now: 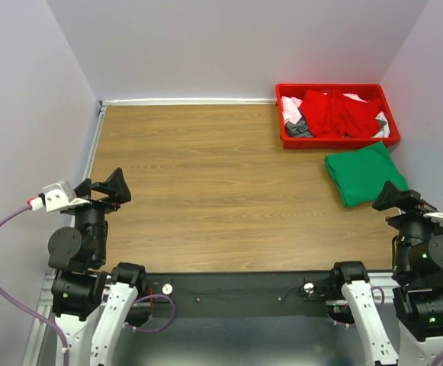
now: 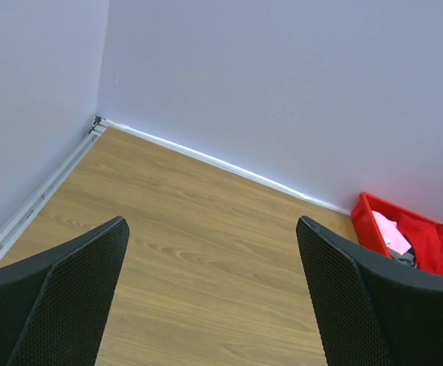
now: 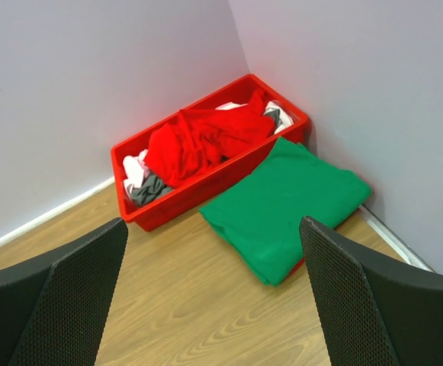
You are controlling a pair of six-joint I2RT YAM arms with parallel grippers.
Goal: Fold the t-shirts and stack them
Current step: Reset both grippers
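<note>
Over in the far right corner of the desk (image 1: 206, 183), the red bin (image 1: 329, 142) is stuffed with a heap of red t-shirts (image 1: 341, 113), and a white/pink garment (image 1: 289, 105) and a grey one (image 1: 298, 128) are jammed in at its left end. Just in front of it the green t-shirt (image 3: 282, 204) is laid out folded, right up against the bin wall (touching or not can't be told). Both arms are parked at the near edge. The left end effector (image 2: 210, 229) and right end effector (image 3: 213, 229) are each spread wide, nothing held.

Trouble spots, tbh: the heap looks tangled, so if one red shirt is pinched, two or three could easily be dragged out together, or the bin itself could be tipped or slid. Anything hauled toward the open wood would likely be swept over the green fold, and that fold could get mussed. The bin is also well apart from the left arm, so a two-armed spread may be strained.
</note>
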